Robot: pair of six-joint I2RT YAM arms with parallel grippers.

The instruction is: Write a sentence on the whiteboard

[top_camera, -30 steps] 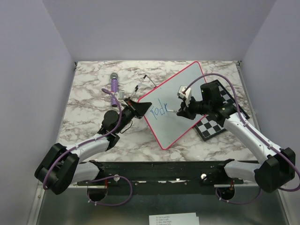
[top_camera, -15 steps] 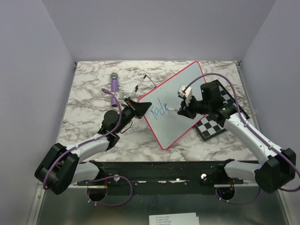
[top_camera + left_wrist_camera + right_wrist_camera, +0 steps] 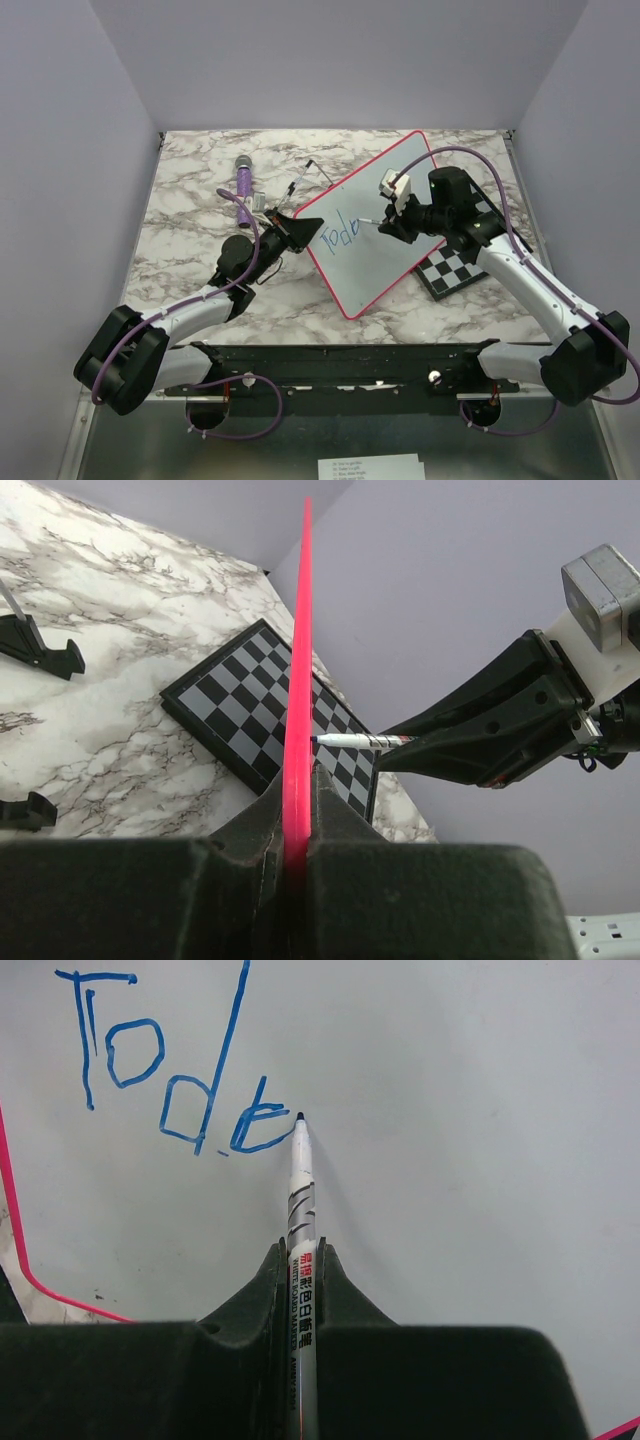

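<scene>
The whiteboard (image 3: 385, 255), white with a pink-red rim, stands tilted at mid-table. My left gripper (image 3: 300, 232) is shut on its left rim; in the left wrist view the rim (image 3: 302, 660) runs edge-on up from between the jaws of that gripper (image 3: 297, 810). My right gripper (image 3: 390, 228) is shut on a white marker (image 3: 300, 1190), whose tip touches the board (image 3: 470, 1110) at the end of the fourth letter. The sentence (image 3: 160, 1070) reads roughly "Toda" in blue (image 3: 340, 232). The marker (image 3: 365, 741) shows meeting the board's face.
A black-and-white chessboard (image 3: 455, 270) lies under the whiteboard's right corner and also shows behind the rim (image 3: 240, 710). A purple microphone-like object (image 3: 243, 175) and a thin wire stand (image 3: 310, 172) lie at the back left. Black stand pieces (image 3: 40, 645) sit on the marble.
My right gripper has moved a little toward the back with the marker, adding a stroke to the fourth letter. The left gripper and the board have not moved.
</scene>
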